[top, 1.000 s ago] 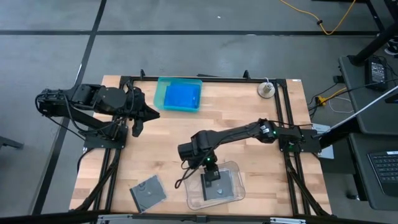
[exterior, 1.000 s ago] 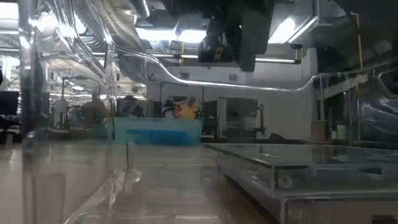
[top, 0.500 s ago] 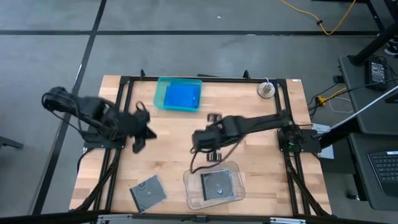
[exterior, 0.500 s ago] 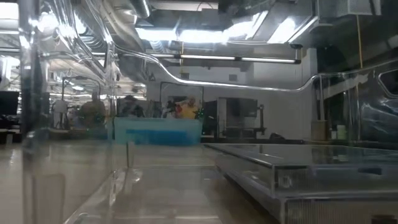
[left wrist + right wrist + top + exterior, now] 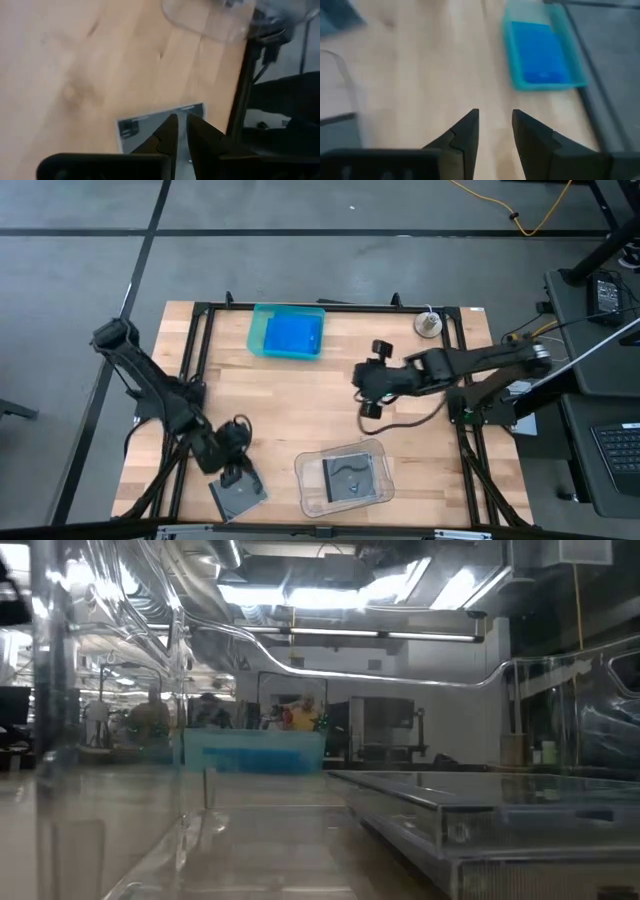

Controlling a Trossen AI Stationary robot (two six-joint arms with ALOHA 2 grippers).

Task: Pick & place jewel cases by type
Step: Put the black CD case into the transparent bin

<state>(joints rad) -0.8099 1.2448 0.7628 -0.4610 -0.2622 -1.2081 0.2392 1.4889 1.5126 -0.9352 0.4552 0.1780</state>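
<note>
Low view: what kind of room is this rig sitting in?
Probably a lab or industrial workspace. The low view shows exposed ceiling ducts and strip lights beyond the table; the high view shows a wooden table on bare concrete floor, with a yellow cable and a side desk.

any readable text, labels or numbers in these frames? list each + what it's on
None readable.
Dark jewel case under the left tool: a small label patch, too blurred to read.
Colourful poster in the room behind: no legible words.
Blue jewel case: no print visible.
</note>
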